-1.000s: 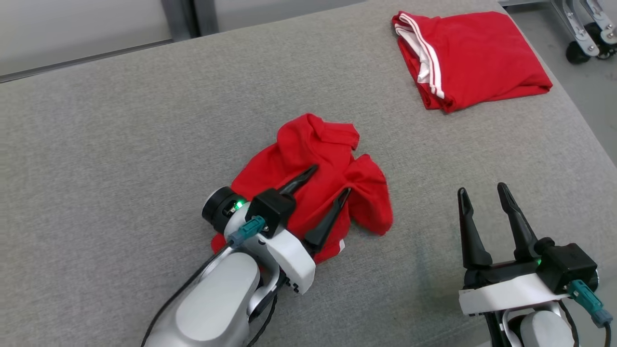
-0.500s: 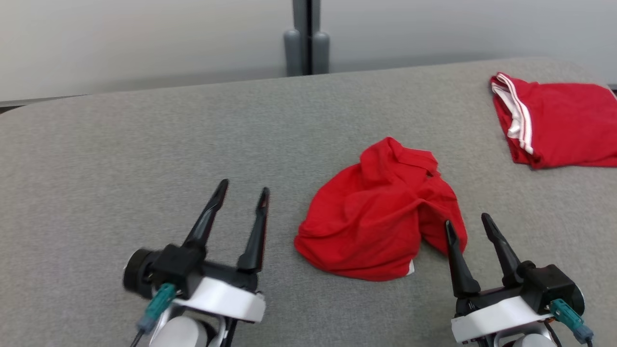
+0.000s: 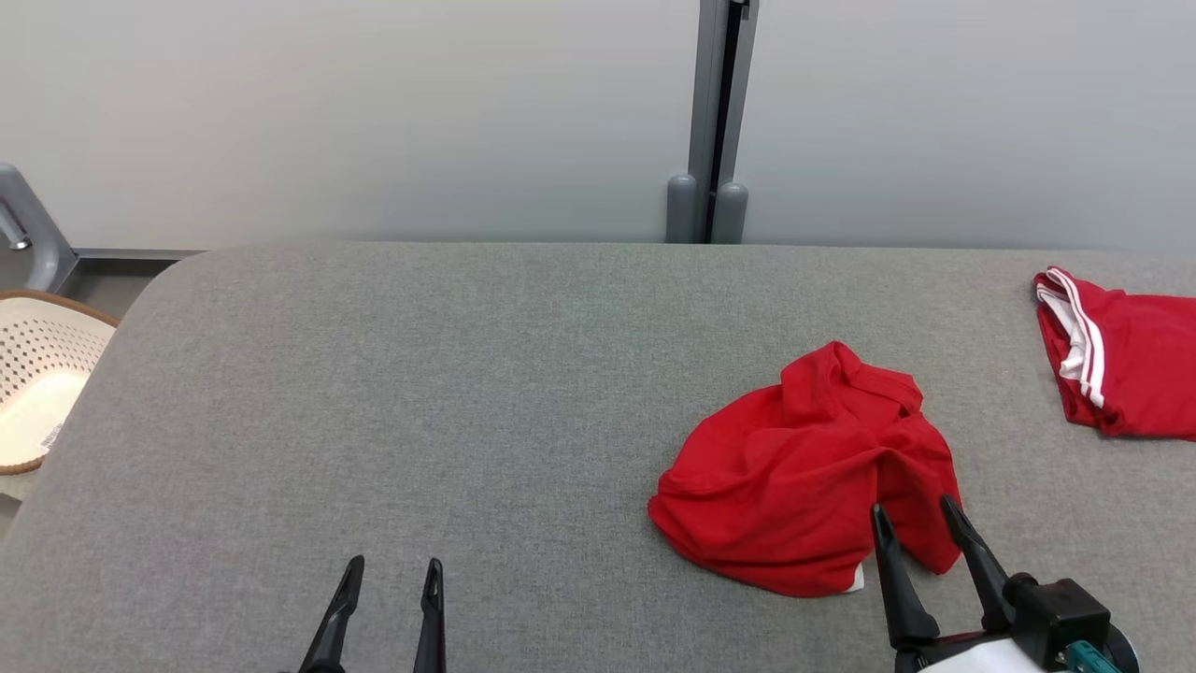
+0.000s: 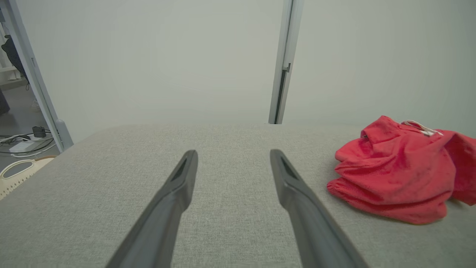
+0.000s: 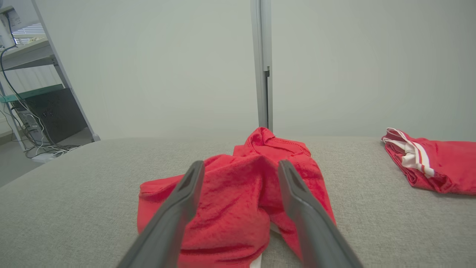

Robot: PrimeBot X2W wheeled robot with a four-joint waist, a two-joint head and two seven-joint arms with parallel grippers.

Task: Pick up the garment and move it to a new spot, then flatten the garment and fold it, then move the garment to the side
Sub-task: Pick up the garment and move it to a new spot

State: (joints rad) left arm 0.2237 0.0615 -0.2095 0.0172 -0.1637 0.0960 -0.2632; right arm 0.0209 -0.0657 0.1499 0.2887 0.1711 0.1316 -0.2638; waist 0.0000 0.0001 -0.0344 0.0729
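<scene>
A crumpled red garment (image 3: pixel 804 477) lies in a heap on the grey padded table (image 3: pixel 420 393), right of centre. The left wrist view has the garment (image 4: pixel 394 178) at its right, and in the right wrist view the garment (image 5: pixel 238 197) sits just ahead. My right gripper (image 3: pixel 914 522) stands open at the heap's near right edge, fingers pointing over the cloth, nothing between them. My left gripper (image 3: pixel 392 574) is open at the bottom edge, well left of the heap, over bare table. In the wrist views both the left gripper (image 4: pixel 233 158) and the right gripper (image 5: pixel 241 169) hold nothing.
A folded red garment with white stripes (image 3: pixel 1121 360) lies at the table's far right edge. A cream perforated basket (image 3: pixel 37 383) stands off the table's left end. A pale wall with a grey post (image 3: pixel 715 121) rises behind the table.
The camera has tilted up and turned left. My left gripper, over the crumpled garment a second ago, has drawn back off it to the left. The heap stays on the table.
</scene>
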